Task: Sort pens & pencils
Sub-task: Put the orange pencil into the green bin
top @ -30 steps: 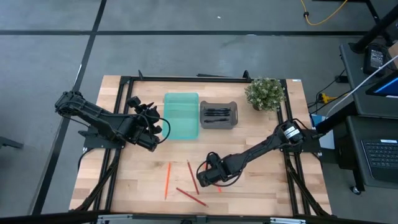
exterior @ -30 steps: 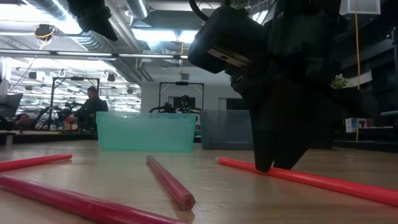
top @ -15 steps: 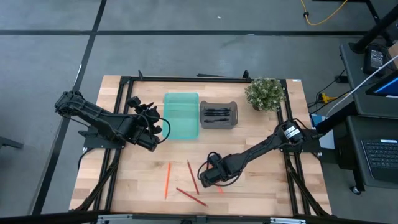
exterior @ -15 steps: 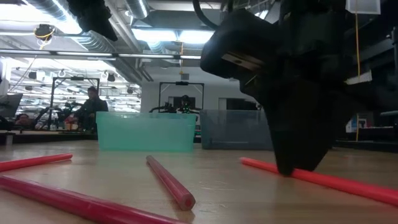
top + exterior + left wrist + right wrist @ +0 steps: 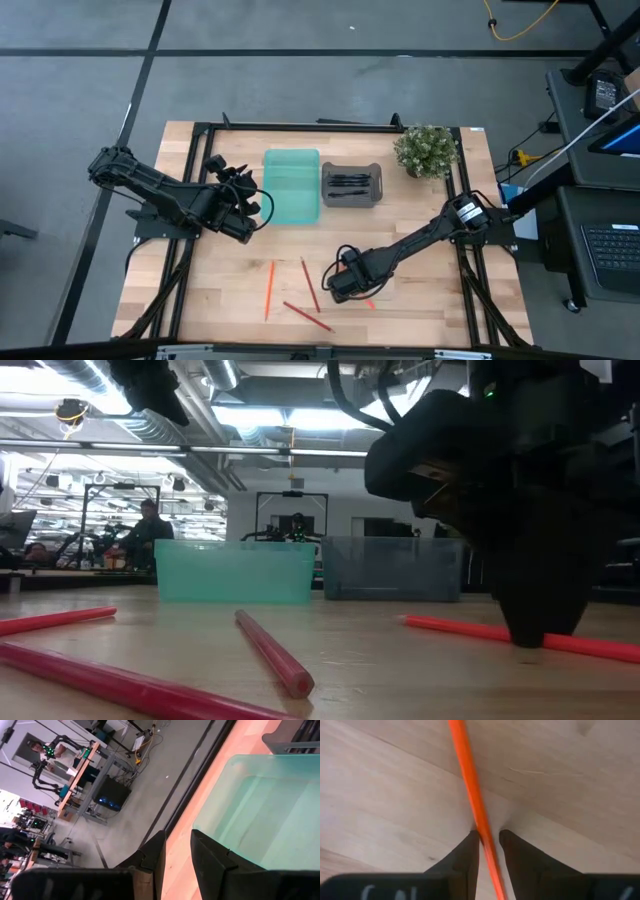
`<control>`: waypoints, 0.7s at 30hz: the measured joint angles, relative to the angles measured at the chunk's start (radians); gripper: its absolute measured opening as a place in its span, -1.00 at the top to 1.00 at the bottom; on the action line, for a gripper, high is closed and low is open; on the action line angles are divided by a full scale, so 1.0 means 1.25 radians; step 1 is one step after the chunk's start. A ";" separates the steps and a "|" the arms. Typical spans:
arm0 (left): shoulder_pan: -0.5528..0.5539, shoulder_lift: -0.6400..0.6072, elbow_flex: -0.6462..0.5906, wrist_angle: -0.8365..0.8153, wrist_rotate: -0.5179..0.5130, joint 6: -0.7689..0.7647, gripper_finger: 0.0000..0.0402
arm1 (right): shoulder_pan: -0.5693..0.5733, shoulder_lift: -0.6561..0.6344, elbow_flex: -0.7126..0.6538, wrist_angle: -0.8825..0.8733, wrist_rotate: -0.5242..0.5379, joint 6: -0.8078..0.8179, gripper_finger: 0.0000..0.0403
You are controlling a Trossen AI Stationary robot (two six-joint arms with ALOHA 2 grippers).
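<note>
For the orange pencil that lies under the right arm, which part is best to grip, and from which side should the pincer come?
Probably its middle shaft, from straight above. The orange pencil lies flat on the table, thin and straight, so only its two long sides give a hold. The right pincer already points down with one finger on each side of the shaft; whether it pinches yet is unclear. The left pincer waits by the green bin.

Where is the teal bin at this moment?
In the high view, the teal bin sits at the table's far middle, between the left gripper and the grey bin.
</note>
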 joint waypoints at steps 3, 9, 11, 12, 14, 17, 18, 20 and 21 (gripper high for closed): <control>0.000 0.000 0.000 0.000 0.000 0.000 0.58 | 0.000 0.000 0.000 -0.007 0.004 -0.022 0.53; 0.000 0.000 0.000 -0.008 0.000 0.001 0.58 | 0.000 0.000 0.001 -0.031 0.015 -0.069 0.53; 0.000 0.000 0.000 -0.008 0.000 0.001 0.58 | 0.000 0.000 0.001 -0.034 0.033 -0.084 0.53; 0.000 0.000 0.000 -0.009 0.000 0.001 0.58 | 0.001 0.000 0.001 -0.036 0.042 -0.093 0.53; 0.000 0.000 0.000 -0.009 0.000 0.001 0.58 | 0.002 0.000 0.001 -0.039 0.049 -0.121 0.53; 0.000 0.000 0.000 -0.008 0.014 0.001 0.58 | 0.001 0.000 0.001 -0.043 0.063 -0.167 0.53; 0.000 0.000 0.000 -0.008 0.023 0.001 0.58 | 0.002 0.000 0.001 -0.044 0.074 -0.187 0.53; 0.000 0.000 0.000 -0.008 0.042 0.000 0.58 | 0.003 0.000 0.001 -0.046 0.089 -0.221 0.53; 0.000 0.000 0.000 -0.008 0.050 0.001 0.58 | 0.002 0.000 0.001 -0.047 0.089 -0.236 0.53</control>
